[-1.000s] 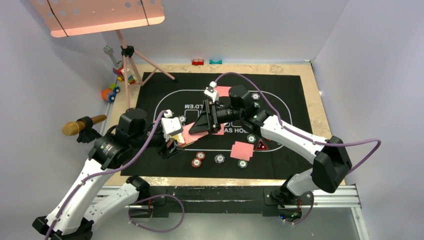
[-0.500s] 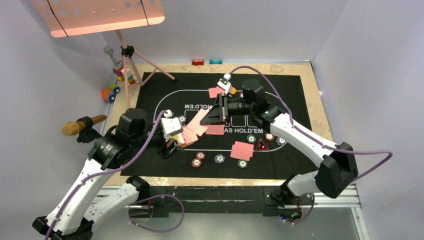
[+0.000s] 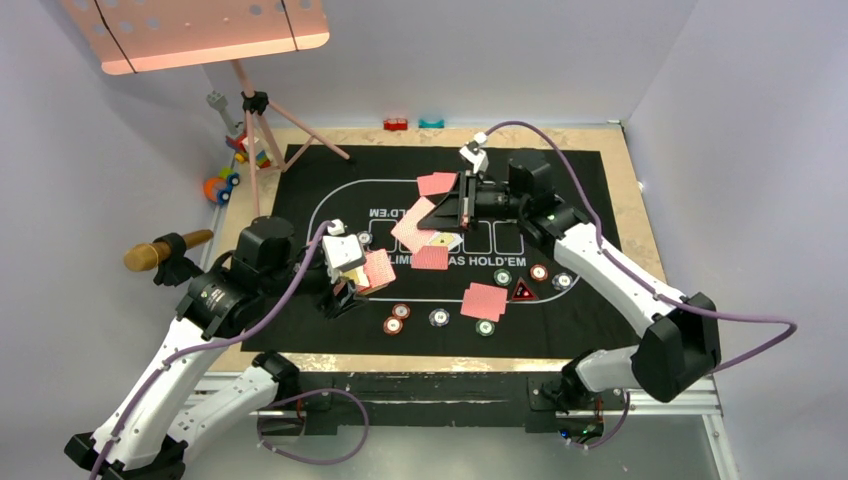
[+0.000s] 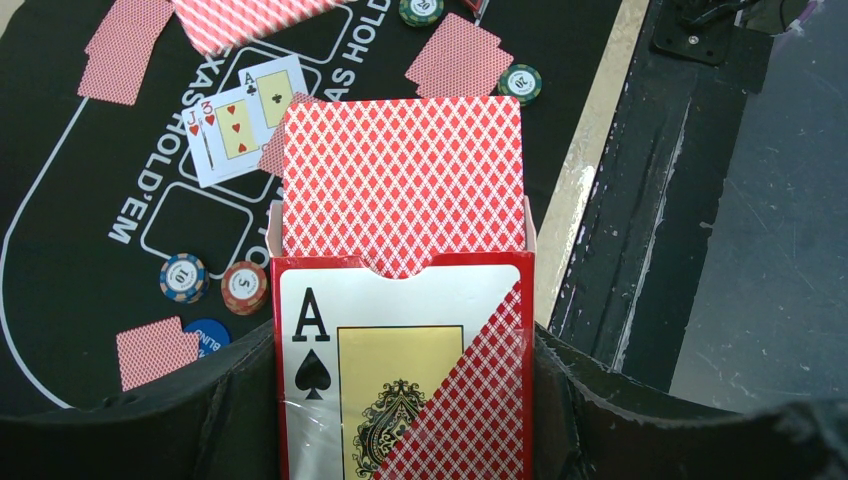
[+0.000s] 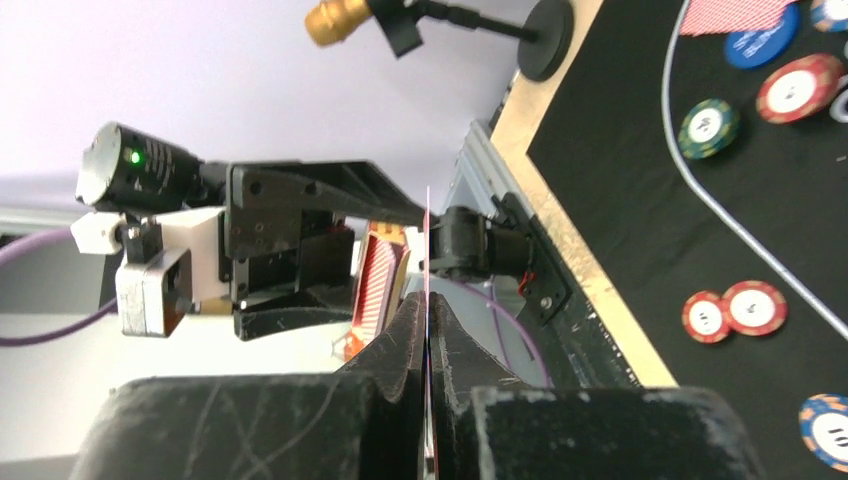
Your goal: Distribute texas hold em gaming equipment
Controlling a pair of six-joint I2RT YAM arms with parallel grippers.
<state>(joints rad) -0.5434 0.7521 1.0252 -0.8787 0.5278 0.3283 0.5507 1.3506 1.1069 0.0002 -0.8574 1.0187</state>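
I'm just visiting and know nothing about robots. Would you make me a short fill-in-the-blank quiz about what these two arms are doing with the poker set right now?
1. The left gripper holds an open card box whose front shows the ace of ____.
2. The right gripper is shut on a single ____, seen edge-on between its fingers.
3. Three cards lie face up on the black mat: a jack, a three and an ____.

Missing words: spades; card; ace

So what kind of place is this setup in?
Likely a lab test cell staged as a poker table: plain white walls enclose a black Texas Hold'em mat, a microphone stands at its side, and a pink music stand stands at the back left.
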